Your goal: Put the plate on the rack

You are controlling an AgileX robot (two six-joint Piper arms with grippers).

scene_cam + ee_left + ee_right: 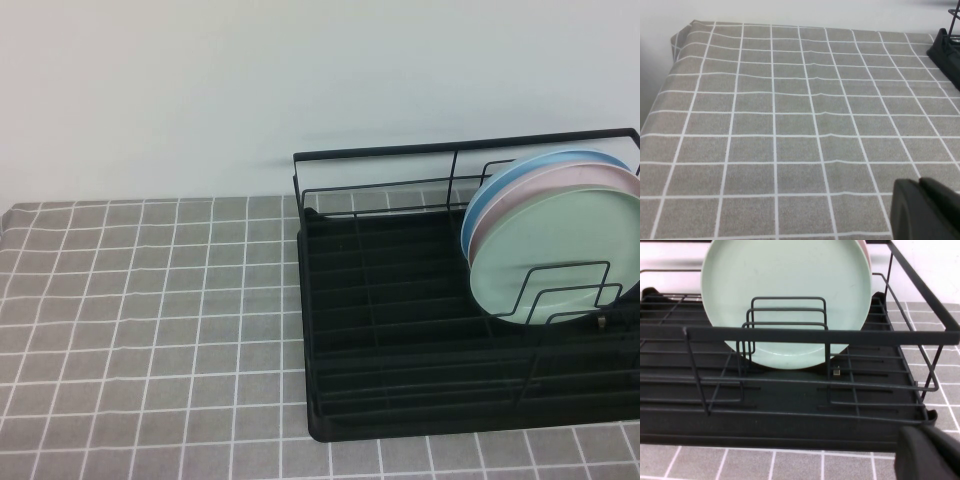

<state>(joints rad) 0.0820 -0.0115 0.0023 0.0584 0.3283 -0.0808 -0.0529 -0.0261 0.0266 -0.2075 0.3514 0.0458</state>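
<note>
The mint-green plate (pixel 565 250) stands upright in the wire dividers of the black rack (pixel 400 149), at its right end, nearest of three plates. In the right wrist view the plate (pixel 785 285) faces me behind the rack's front rail (pixel 790 334). My right gripper (pixel 921 431) is shut and empty, low over the tablecloth just outside the rack's front edge. My left gripper (pixel 919 183) is shut and empty over bare tablecloth, well left of the rack. Neither gripper shows in the high view.
A pink plate (pixel 570 177) and a light blue plate (pixel 525 166) stand behind the mint one. The rack's left part holds no dishes. Its corner (pixel 945 47) shows in the left wrist view. Grey checked tablecloth (pixel 150 300) covers the table; a white wall is behind.
</note>
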